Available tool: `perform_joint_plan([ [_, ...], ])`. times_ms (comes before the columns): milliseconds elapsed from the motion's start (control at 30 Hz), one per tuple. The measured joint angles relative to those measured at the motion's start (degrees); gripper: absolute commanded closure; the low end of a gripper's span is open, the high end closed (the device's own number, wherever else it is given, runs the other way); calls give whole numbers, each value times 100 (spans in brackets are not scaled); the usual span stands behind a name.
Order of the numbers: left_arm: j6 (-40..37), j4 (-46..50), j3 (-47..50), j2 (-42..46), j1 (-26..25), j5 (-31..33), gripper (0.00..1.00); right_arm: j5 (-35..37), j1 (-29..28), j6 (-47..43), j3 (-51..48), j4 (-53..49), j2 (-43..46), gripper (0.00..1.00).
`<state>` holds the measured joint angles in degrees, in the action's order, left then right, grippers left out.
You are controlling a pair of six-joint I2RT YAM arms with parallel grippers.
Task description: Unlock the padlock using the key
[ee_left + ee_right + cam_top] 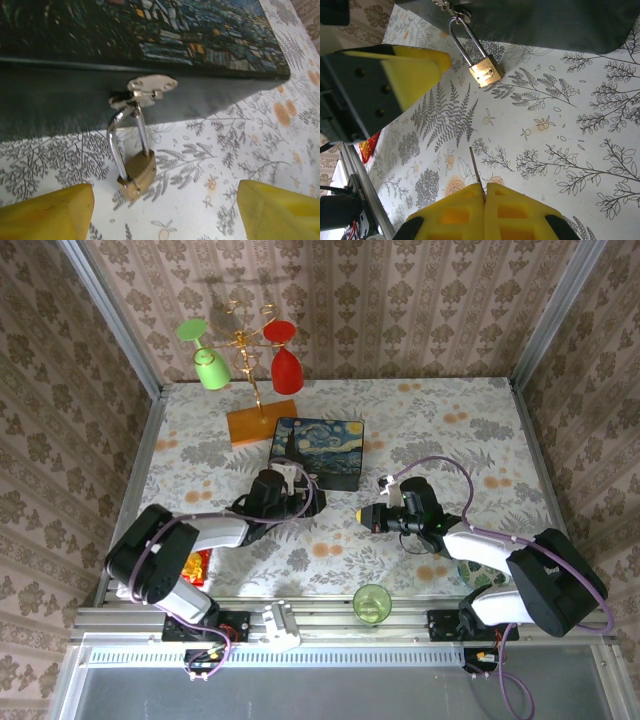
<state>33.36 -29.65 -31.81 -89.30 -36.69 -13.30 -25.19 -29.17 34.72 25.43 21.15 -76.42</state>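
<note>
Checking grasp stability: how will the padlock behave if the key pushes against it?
The padlock will probably swing rather than stay put: its thin shackle hangs loosely from the box's clasp, body resting on the table. The smooth brass body looks slippery, so the open left gripper should likely pinch it first.

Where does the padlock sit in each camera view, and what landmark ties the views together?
Top external: too small to tell; likely at the near wall of the painted box.
Left wrist: padlock at centre, shackle through the clasp.
Right wrist: padlock near the top, left of middle.
Shared landmark: the painted box, along each wrist view's top edge.
</note>
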Motion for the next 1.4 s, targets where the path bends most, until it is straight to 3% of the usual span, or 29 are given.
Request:
perform_joint_plan([
  [100, -2, -133, -116, -240, 9, 22, 26, 0, 0, 2, 0, 0, -13, 100],
  [267, 35, -446, -181, -614, 7, 15, 40, 15, 0, -2, 0, 0, -15, 100],
  [500, 111, -474, -184, -699, -74, 514, 42, 157, 0, 22, 0, 7, -15, 100],
  [1033, 348, -684, -238, -1051, -299, 820, 58, 256, 0, 125, -2, 98, -57, 100],
  [1400, 533, -898, -238, -1176, -348, 1043, 61, 258, 0, 136, -22, 201, -160, 100],
])
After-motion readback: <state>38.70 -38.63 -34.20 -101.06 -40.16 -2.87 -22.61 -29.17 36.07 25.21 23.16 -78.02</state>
